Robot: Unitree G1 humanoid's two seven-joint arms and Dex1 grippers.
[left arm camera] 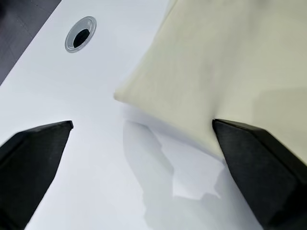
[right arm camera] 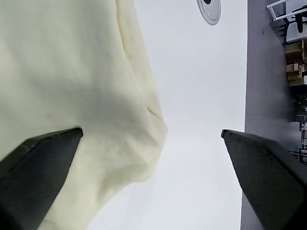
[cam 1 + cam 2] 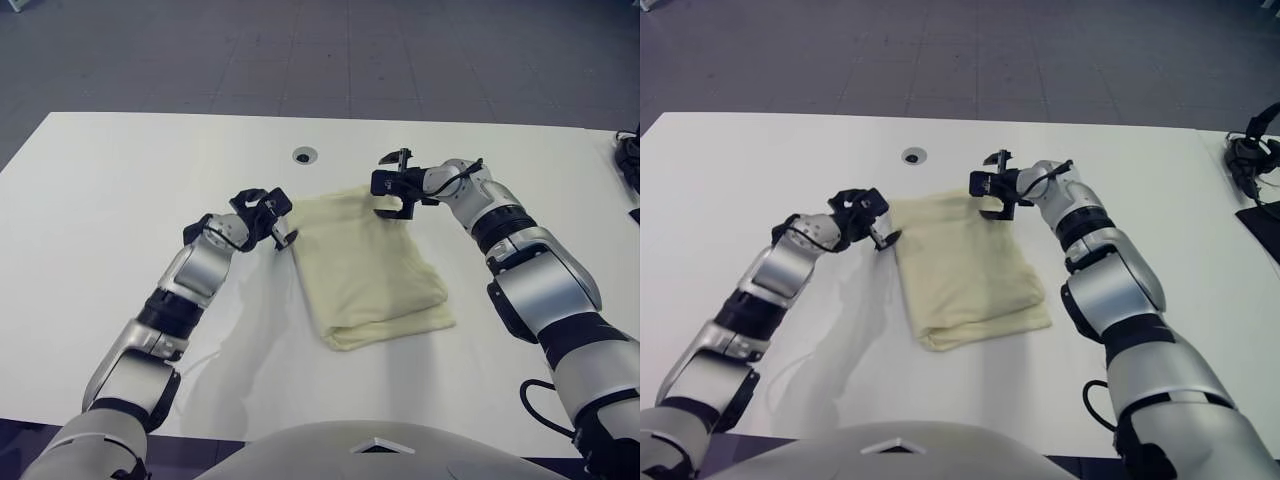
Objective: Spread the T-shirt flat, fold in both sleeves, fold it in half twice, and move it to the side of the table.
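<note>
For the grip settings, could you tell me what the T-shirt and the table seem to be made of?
T-shirt: soft pale-yellow cloth, likely cotton, matte; it lies in limp folds. Table: hard, smooth white top, perhaps laminate; slight sheen.

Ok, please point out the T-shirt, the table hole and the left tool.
T-shirt [image 3: 370, 265], left eye view, middle of cloth.
table hole [image 3: 304, 155], left eye view, its centre.
left tool [image 1: 143, 122], left wrist view, between its fingertips.

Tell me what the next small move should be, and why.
The left end effector and right end effector hang open, one at each far corner of the folded shirt, gripping nothing. Probably lower both and close on those corners.
</note>
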